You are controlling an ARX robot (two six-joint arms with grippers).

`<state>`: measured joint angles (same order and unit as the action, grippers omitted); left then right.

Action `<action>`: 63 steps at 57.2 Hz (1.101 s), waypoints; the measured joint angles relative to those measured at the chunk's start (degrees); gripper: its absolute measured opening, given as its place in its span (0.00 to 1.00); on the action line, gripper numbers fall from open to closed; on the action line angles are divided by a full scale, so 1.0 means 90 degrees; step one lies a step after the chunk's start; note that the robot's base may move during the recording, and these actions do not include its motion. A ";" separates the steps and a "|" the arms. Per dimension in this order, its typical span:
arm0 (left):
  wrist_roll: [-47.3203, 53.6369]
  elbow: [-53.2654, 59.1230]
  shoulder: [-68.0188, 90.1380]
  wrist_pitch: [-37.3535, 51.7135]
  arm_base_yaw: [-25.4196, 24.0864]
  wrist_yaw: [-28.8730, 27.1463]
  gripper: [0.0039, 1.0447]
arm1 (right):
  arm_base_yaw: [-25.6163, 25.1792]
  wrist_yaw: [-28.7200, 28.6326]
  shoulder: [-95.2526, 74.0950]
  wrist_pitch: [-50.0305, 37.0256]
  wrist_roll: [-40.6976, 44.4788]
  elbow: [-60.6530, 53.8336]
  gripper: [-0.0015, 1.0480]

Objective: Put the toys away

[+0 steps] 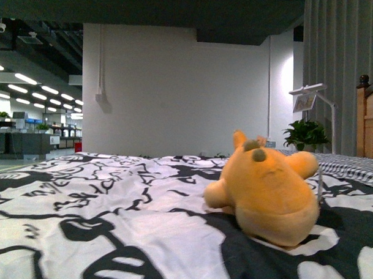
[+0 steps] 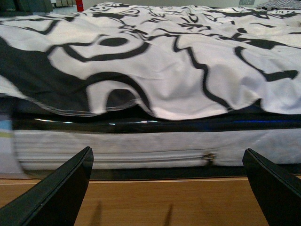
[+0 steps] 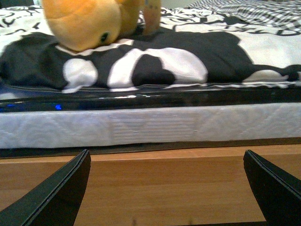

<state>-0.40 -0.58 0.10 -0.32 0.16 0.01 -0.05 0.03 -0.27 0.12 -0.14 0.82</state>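
Rumpled black-and-white bedspread (image 1: 111,198) carries a rounded orange plush toy (image 1: 265,191)

The plush animal (image 1: 264,191) was soft orange-yellow pile, matt and slightly fuzzy. Under it lay the bedcover (image 1: 111,198), a smooth, matt printed cloth in black and white, lightly creased. Straight ahead of the right gripper (image 3: 165,153) ran the mattress (image 3: 150,125) side, white quilted textile with a faint ribbed patch, below a glossy dark band (image 3: 150,92) that caught blue glints. Nearest both grippers, the bed frame (image 3: 150,174) was smooth pale wood with a low satin sheen. The left gripper (image 2: 167,149) had fingers (image 2: 61,193) of black, matt plastic.
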 joint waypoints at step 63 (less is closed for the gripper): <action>0.0000 0.0000 -0.0012 0.0002 0.0000 -0.0015 0.94 | 0.1185 0.2613 -0.6132 -0.5377 0.0114 0.1649 0.94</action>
<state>-0.40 -0.58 -0.01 -0.30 0.16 -0.12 10.61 23.55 -55.46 -48.27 0.89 15.66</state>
